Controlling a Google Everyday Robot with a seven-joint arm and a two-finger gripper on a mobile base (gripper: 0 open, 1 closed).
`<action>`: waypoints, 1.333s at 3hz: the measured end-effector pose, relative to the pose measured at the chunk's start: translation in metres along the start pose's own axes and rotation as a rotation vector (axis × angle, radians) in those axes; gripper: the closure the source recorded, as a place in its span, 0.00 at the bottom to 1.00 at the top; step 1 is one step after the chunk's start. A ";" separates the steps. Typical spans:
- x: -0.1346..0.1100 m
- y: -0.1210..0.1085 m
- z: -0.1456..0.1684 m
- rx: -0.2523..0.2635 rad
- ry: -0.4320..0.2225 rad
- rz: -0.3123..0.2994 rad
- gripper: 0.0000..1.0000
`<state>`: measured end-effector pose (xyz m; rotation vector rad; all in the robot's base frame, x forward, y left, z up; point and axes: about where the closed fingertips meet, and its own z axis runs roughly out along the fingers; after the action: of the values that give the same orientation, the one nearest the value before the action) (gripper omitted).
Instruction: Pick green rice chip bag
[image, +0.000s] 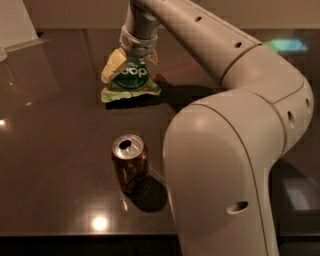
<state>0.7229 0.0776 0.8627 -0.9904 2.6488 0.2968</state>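
Note:
The green rice chip bag (129, 81) stands on the dark table at the back, a light-green pouch with a dark-green round label and white lettering. My gripper (132, 61) comes down on the bag's top from above. Its fingers are apart: the pale left finger (113, 64) is at the bag's upper left corner, and the right one is at its upper right. The bag's top edge sits between them, and its base rests on the table.
An opened brown drink can (130, 163) stands upright in front of the bag, nearer the table's front edge. My large white arm (225, 150) fills the right side. A pale object (15, 25) sits at the far left corner.

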 end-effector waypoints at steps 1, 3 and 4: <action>0.001 -0.005 0.000 0.039 0.004 0.015 0.18; 0.007 -0.010 -0.018 0.051 -0.041 0.023 0.65; 0.010 -0.011 -0.032 0.043 -0.070 0.023 0.88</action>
<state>0.7166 0.0545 0.8879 -0.9202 2.5934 0.2728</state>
